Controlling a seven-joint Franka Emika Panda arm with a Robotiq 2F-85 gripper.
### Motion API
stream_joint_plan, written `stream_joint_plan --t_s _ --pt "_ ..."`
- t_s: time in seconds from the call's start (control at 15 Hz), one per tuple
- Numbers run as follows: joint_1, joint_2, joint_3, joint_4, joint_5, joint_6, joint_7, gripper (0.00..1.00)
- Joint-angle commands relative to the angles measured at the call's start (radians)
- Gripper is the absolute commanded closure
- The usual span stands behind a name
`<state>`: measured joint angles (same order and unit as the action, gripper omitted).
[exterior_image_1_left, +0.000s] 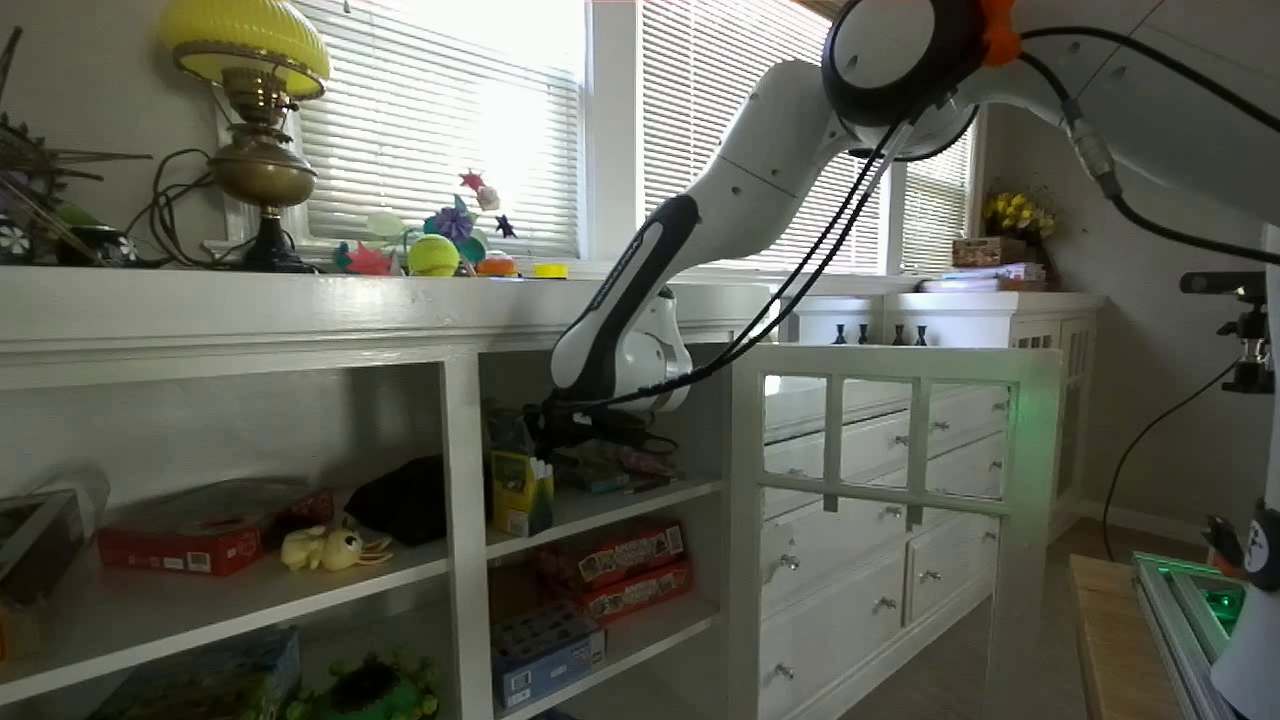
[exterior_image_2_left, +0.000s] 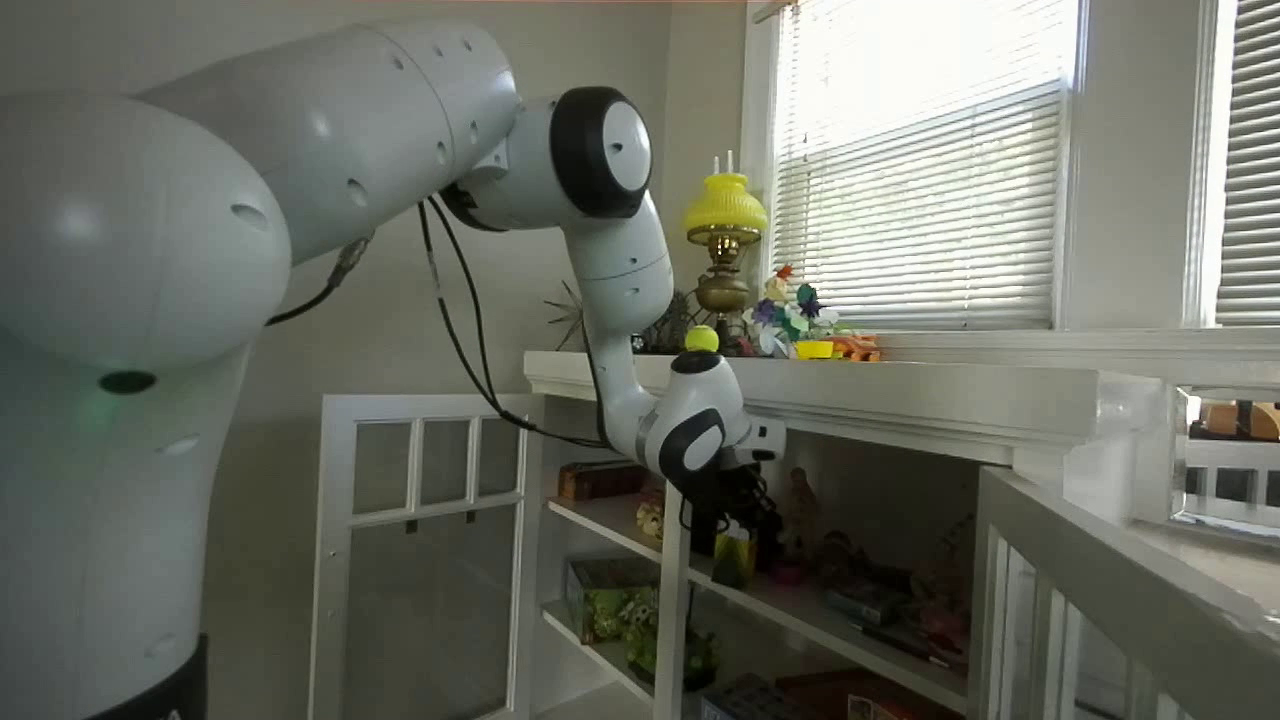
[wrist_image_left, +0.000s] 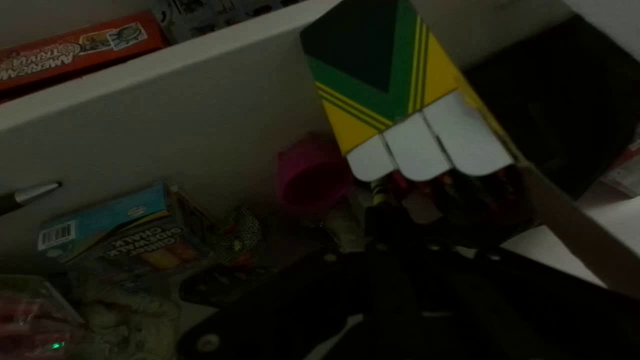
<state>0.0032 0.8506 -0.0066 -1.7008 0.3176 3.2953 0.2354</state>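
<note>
On the upper shelf (exterior_image_1_left: 620, 514) stands the open crayon box (wrist_image_left: 395, 95), and right at its mouth comes the gripper (wrist_image_left: 386, 216), jaws drawn narrow, a crayon (wrist_image_left: 379, 192) at the tips; gripped or not, too dark to tell!

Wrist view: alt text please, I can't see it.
Black gripper, shut at the mouth of an open yellow-and-green cardboard crayon box; whether it grips anything is unclear. Nearby: a round pink cup and a blue sidewalk-chalk box.
</note>
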Motion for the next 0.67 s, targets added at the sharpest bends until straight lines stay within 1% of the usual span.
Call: stream_joint_plan --t_s 0.0,0.33,0.6 --pt "0.109 -0.005 -0.109 -0.005 0.037 0.030 0.038 0.99" --pt "0.255 0.020 -0.251 0.002 0.065 0.046 0.071 0.99" --pt "0.393 0.044 -0.389 -0.016 0.117 0.067 0.110 0.99"
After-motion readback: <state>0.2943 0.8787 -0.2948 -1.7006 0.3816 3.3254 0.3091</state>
